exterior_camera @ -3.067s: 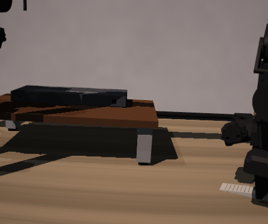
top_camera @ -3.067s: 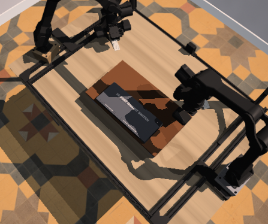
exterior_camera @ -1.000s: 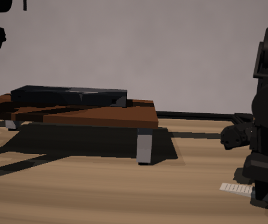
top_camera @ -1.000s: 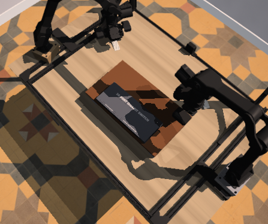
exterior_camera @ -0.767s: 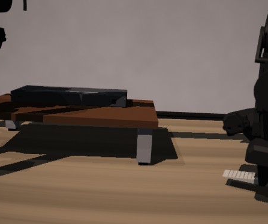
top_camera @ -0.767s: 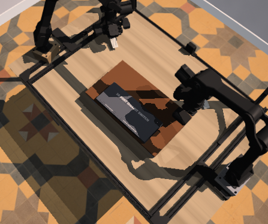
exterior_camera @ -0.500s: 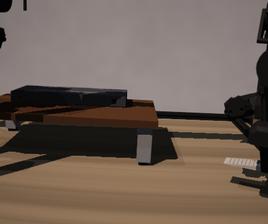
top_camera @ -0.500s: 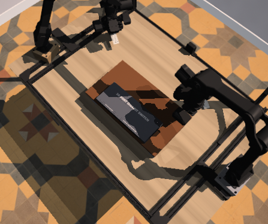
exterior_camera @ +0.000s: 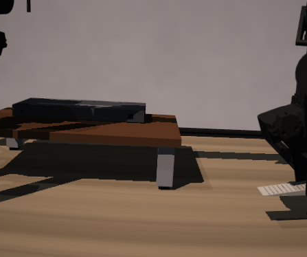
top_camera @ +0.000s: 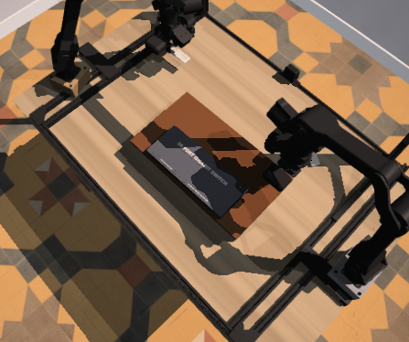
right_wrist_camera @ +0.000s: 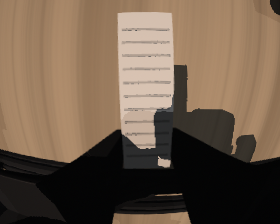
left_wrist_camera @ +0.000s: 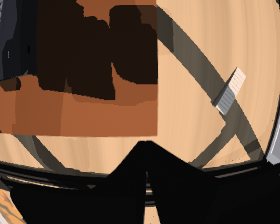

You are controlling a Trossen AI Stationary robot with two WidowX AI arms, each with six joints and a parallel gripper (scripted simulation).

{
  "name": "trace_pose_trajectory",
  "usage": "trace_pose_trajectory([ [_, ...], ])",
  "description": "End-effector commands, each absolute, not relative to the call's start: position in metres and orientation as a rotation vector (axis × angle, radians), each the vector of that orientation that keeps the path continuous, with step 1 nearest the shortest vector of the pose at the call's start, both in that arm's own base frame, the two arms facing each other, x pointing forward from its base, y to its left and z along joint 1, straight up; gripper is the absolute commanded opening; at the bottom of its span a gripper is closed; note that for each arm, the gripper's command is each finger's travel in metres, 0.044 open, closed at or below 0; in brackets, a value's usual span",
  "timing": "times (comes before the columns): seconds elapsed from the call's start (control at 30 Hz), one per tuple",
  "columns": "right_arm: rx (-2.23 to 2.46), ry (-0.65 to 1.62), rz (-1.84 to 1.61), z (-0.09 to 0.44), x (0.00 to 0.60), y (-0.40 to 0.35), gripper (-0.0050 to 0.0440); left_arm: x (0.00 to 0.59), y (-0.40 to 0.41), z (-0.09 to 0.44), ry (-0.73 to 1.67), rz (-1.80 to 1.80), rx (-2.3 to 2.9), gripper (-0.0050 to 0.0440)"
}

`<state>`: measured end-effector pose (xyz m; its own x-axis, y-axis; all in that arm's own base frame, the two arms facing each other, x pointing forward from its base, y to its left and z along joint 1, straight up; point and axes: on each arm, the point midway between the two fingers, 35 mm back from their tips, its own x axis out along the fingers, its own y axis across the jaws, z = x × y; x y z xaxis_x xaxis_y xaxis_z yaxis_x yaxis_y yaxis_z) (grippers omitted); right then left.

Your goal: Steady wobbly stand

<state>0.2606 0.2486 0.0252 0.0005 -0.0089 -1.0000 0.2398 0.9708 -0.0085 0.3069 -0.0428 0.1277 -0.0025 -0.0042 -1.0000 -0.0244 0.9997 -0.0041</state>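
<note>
The brown stand (top_camera: pixel 191 114) (exterior_camera: pixel 137 132) (left_wrist_camera: pixel 91 115) on grey legs sits mid-table with the dark network switch (top_camera: pixel 196 169) (exterior_camera: pixel 78 110) (left_wrist_camera: pixel 6 40) lying on it. My right gripper (right_wrist_camera: pixel 146 135) (top_camera: pixel 175 46) is shut on a pale ribbed wedge (right_wrist_camera: pixel 143 75) (top_camera: pixel 180 54) (exterior_camera: pixel 281 188) at the table's far end, away from the stand. My left gripper (left_wrist_camera: pixel 144 147) (top_camera: pixel 280 176) is shut and empty, hovering at the stand's right edge. A second wedge (left_wrist_camera: pixel 230 90) (top_camera: pixel 314 159) lies on the table beside it.
Black frame rails (top_camera: pixel 113 201) border the wooden table (top_camera: pixel 251 78). A small black mount (top_camera: pixel 292 72) sits on the far rail. The arm bases stand at the top left (top_camera: pixel 68 78) and the bottom right (top_camera: pixel 360 270). One grey stand leg (exterior_camera: pixel 165 170) is near the front corner.
</note>
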Motion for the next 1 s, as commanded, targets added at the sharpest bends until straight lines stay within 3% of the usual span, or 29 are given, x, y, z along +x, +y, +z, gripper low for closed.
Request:
trace_pose_trajectory([
  [0.0, 0.067, 1.570, -0.067, 0.0274, 0.2612, 0.2487, 0.0000, 0.3069, -0.0428, 0.1278, 1.573, 0.016, -0.022, 0.0000],
  [0.2, 0.067, 1.570, -0.067, 0.0274, 0.2612, 0.2487, 0.0000, 0.3069, -0.0428, 0.1278, 1.573, 0.016, -0.022, 0.0000],
  [0.23, -0.133, 1.566, 0.126, 0.0274, 0.2612, 0.2487, 0.0000, 0.3069, -0.0428, 0.1277, 1.573, 0.016, -0.022, 0.0000],
  [0.5, -0.464, 1.520, 0.464, 0.0274, 0.2612, 0.2487, 0.0000, 0.3069, -0.0428, 0.1277, 1.573, 0.016, -0.022, 0.0000],
  [0.77, -0.464, 1.520, 0.464, 0.0274, 0.2612, 0.2487, 0.0000, 0.3069, -0.0428, 0.1277, 1.573, 0.016, -0.022, 0.0000],
  [0.8, -0.661, 1.469, 0.654, 0.0274, 0.2612, 0.2487, 0.0000, 0.3069, -0.0428, 0.1277, 1.573, 0.016, -0.022, 0.0000],
  [0.97, -0.873, 1.390, 0.869, 0.0274, 0.2612, 0.2487, 0.0000, 0.3069, -0.0428, 0.1277, 1.573, 0.016, -0.022, 0.0000],
])
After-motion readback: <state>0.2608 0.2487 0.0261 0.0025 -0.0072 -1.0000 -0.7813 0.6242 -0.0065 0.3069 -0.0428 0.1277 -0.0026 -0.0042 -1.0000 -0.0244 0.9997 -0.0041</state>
